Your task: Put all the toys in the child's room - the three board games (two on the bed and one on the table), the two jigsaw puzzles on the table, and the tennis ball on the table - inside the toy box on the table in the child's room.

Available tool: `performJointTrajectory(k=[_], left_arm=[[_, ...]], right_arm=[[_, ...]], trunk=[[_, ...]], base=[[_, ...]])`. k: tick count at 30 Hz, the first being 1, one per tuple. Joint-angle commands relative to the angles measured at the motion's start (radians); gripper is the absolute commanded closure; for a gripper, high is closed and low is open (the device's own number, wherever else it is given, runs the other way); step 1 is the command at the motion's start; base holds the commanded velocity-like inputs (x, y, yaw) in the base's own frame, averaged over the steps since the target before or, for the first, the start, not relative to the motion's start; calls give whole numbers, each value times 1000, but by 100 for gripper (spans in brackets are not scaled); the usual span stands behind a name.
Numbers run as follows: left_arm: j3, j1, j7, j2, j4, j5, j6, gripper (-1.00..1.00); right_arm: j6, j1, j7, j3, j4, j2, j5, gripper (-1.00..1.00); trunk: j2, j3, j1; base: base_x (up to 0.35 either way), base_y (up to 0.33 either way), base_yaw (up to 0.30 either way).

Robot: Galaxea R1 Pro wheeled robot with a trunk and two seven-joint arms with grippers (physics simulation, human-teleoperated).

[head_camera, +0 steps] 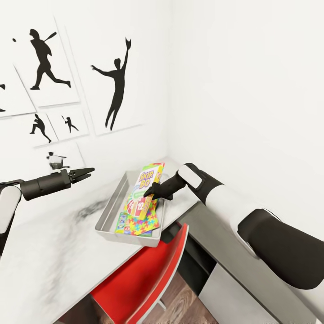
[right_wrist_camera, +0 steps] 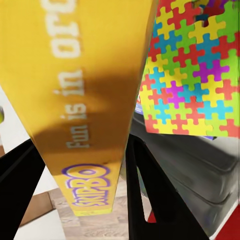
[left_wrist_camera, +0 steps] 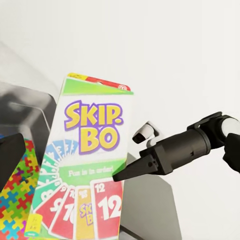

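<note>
Head view: the toy box (head_camera: 108, 215) sits on the table (head_camera: 49, 261) near the corner. A jigsaw puzzle (head_camera: 145, 223) lies flat at its 5 o'clock end, and the Skip-Bo box (head_camera: 143, 189) leans across it toward 1 o'clock. The right gripper (head_camera: 153, 192) is at that box's right edge. The left gripper (head_camera: 88, 172) hangs at 9 o'clock, well apart, fingers parted and empty.

Left wrist view: the Skip-Bo box (left_wrist_camera: 85, 170) is tilted over the puzzle (left_wrist_camera: 15, 205), with the right gripper (left_wrist_camera: 120, 175) at its long edge.

Right wrist view: two dark fingers (right_wrist_camera: 150, 200) flank the yellow box edge (right_wrist_camera: 85, 100). The jaws are narrowly parted around it, and contact looks likely.

The box seems light, stiff and glossy, so probably slippery. An edge pinch near the middle suits it.
</note>
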Motion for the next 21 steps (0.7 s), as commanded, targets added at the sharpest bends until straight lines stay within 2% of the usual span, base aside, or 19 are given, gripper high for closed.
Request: performJointTrajectory(k=[1,10,16,21], left_arm=[[1,-1,-6,0,0,-3,4,-100],[1,-1,-6,0,0,-4,4,-100],[1,-1,-6,0,0,-3,4,-100],[2,-1,-6,1,0,-1,4,-100]], right_arm=[[1,-2,1,4,1,0,-3,100],[1,-3,8,4,-3,0,-3,100],[1,-1,4,7,-92,0,-3,100],[1,1,2,9,-119,0,-3,100]], trunk=[[-2,-4,1],[-2,-18,1],[-2,-21,1],[-2,-21,1]], base=[[0,0,-72],[0,0,-66],[0,0,-9],[0,0,44]])
